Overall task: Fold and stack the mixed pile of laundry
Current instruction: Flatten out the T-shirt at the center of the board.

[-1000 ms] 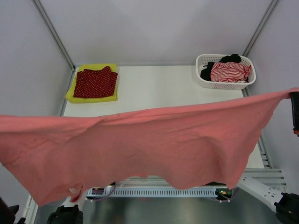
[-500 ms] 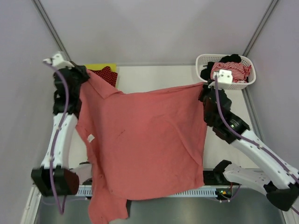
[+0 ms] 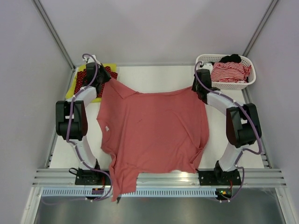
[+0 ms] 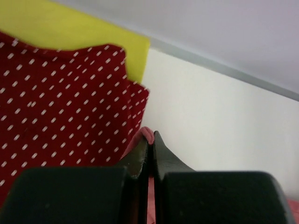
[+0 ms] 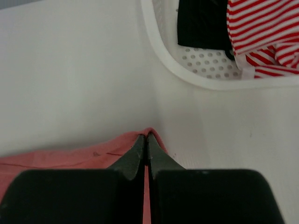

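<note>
Two arms reach to the far side of the table (image 3: 154,74) in the top view. The salmon-pink polo shirt (image 3: 154,130) is spread flat mid-table, collar toward the left, and its near-left part hangs over the near edge onto the rail. The left gripper (image 3: 103,80) is at the shirt's far-left corner and the right gripper (image 3: 200,86) is at the far-right corner. At far left a yellow-green garment (image 3: 71,94) lies with a dark red dotted cloth (image 3: 112,73) on top, partly hidden by the left arm. At far right a white basket (image 3: 226,85) holds a red-white striped piece (image 3: 229,71) and a black piece (image 3: 231,59).

Left wrist view: left gripper (image 4: 151,140) jaws pressed together, pinching a pink fold of the salmon-pink polo shirt (image 4: 145,134). The dark red dotted cloth (image 4: 60,107) is just beside the tips, with the yellow-green garment (image 4: 70,28) beyond it. Bare table (image 4: 219,121) shows to the right.

Right wrist view: right gripper (image 5: 147,140) jaws closed tight on the edge of the salmon-pink polo shirt (image 5: 70,156), with cloth trailing left. The basket (image 5: 187,65) is near, ahead and right, not touching. The black piece (image 5: 201,21) and the red-white striped piece (image 5: 266,32) are inside it.
</note>
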Robot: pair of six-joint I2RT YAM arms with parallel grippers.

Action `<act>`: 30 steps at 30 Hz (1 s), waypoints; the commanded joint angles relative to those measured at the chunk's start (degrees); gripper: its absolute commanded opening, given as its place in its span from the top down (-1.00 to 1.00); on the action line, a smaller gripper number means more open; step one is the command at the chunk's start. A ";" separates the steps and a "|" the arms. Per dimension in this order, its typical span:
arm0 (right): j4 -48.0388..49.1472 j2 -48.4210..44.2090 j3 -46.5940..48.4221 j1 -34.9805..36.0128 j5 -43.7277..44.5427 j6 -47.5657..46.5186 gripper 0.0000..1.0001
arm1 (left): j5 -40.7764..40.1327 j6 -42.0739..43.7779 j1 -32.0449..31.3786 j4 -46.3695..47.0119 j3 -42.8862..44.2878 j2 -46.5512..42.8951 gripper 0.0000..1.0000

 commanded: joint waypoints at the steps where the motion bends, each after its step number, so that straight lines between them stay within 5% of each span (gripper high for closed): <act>1: 6.62 3.79 8.97 -1.04 -5.07 -1.09 0.99 | 1.73 3.16 -1.88 9.01 6.13 2.89 0.95; 11: 0.64 17.86 24.11 -4.03 -5.43 -2.67 0.99 | -0.98 5.10 -2.67 -3.64 28.19 17.84 0.95; 14: -1.46 21.36 28.85 -4.12 -3.85 -3.20 0.88 | -3.35 5.18 -2.67 -3.82 30.30 19.00 0.27; 15: -2.51 22.34 30.78 -4.29 -3.15 -3.38 0.76 | -4.06 5.35 -2.67 -4.95 31.27 19.52 -0.71; 16: -6.09 23.39 35.58 -4.38 -1.40 -3.55 0.59 | -4.76 5.53 -2.76 -6.18 32.41 19.70 -0.99; 17: -8.04 25.05 38.07 -4.38 -0.78 -3.90 0.13 | -4.94 5.62 -2.76 -7.32 34.77 19.70 -0.99; 19: -11.99 25.68 42.72 -4.38 -0.68 -4.87 -0.39 | -4.25 5.45 -2.76 -9.88 36.28 18.39 -0.99; 21: -12.28 23.67 42.14 -4.38 -1.99 -5.57 -0.54 | -3.72 5.18 -3.02 -10.67 35.68 15.24 -0.99; 22: -12.54 22.36 40.22 -4.30 -3.48 -5.84 -0.90 | -3.19 5.35 -3.20 -10.68 34.80 13.83 -0.99; 30: -12.88 2.59 22.38 -3.50 -8.68 -4.18 -0.96 | -0.57 4.40 -7.50 -19.81 23.39 -1.99 -0.99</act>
